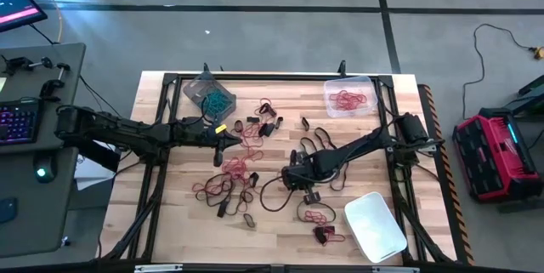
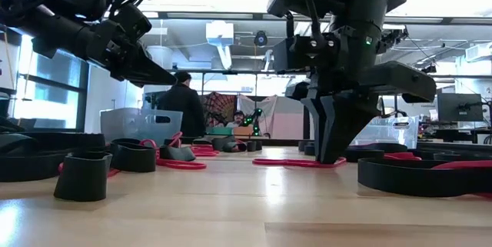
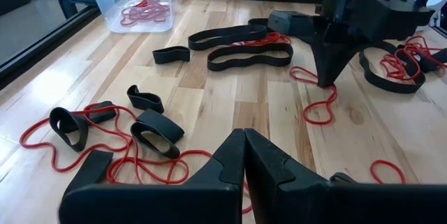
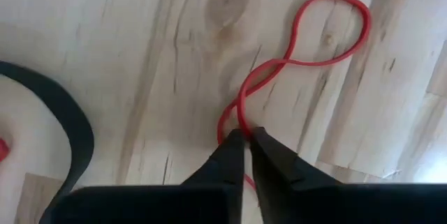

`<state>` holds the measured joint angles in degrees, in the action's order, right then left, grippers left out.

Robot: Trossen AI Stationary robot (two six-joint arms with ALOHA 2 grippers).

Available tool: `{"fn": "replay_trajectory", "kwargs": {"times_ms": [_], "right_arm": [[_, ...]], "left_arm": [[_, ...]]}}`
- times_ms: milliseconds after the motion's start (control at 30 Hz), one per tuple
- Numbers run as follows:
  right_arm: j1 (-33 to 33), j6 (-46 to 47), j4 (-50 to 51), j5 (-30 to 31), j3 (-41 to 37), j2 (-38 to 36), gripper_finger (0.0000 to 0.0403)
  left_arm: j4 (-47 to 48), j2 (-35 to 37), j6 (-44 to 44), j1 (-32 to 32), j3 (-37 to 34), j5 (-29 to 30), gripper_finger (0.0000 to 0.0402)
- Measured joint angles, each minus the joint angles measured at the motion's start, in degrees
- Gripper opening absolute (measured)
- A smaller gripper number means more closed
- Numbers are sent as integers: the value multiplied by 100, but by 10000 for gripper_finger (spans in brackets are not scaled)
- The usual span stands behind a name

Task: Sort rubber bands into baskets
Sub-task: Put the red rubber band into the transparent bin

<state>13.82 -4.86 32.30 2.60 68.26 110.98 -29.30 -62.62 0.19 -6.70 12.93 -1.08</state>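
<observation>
Grey floor [image 1: 255, 18] (perhaps concrete), wooden table [image 1: 280, 226].

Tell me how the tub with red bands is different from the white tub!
The tub with red bands sits at the table's far edge; the white tub sits at the near edge. The first looks clear and holds red bands; the second looks whitish, with nothing visible inside. The first lies square to the table, the second angled. Both are shallow and rectangular.

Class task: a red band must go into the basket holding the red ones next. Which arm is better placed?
Probably the right: right gripper is shut on a red band at mid-table. Left gripper is shut, empty, raised off the table.
</observation>
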Motion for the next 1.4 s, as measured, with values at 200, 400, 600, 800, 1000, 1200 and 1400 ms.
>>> {"fn": "replay_trajectory", "kwargs": {"times_ms": [200, 400, 600, 800, 1000, 1200, 1400], "right_arm": [[-6, -14, 450, 57, 366, 46, 2], [-6, -13, 1291, 673, 973, 37, 0], [-17, 0, 2465, 1483, 1600, -16, 0], [-158, 191, 3052, 2211, 1719, -564, 0], [-503, 711, 3609, 3300, 1717, -1226, 0], [-947, 931, 3662, 2842, 1717, -1657, 0], [-911, 460, 2869, 1361, 1717, -1543, 0]], "left_arm": [[-2, 1, -4, 2, 0, 0, 0], [0, -1, -7, 0, 0, 0, 0], [0, 0, -5, 2, 0, 0, 0], [39, -1, -4, 0, 0, 0, 0], [37, 1, -2, 0, 0, 0, 0], [35, 0, -2, 0, 0, 0, 0], [35, 1, 0, 0, 0, 2, 0]]}}
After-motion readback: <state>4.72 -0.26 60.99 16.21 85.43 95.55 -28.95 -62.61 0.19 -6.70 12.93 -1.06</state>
